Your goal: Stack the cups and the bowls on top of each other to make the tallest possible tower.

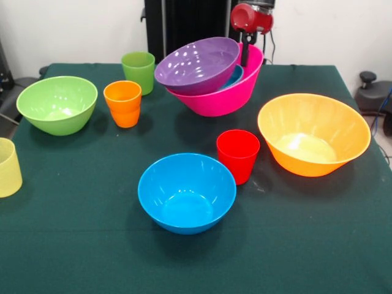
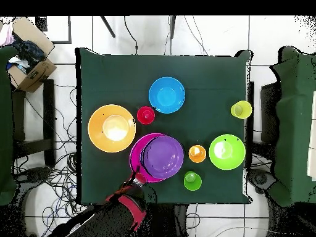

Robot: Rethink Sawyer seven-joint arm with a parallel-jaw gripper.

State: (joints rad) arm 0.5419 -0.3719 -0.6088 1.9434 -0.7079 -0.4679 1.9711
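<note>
Front view, purple bowl (image 1: 196,64) tilted inside pink bowl (image 1: 223,98)

Colours, placed relative to the dark green tablecloth (image 1: 318,245): plain, unpatterned. Bowls: lime green bowl (image 1: 57,104), orange bowl (image 1: 313,133), large blue bowl (image 1: 187,192), pink bowl (image 1: 220,92) holding a purple bowl (image 1: 197,65) (a sliver of the small blue bowl (image 1: 233,77) shows between them). Cups: green cup (image 1: 138,71), orange cup (image 1: 123,103), red cup (image 1: 237,155), pale yellow cup (image 1: 8,167) at the cloth's edge. The arm (image 1: 250,18) is red and black.
</note>
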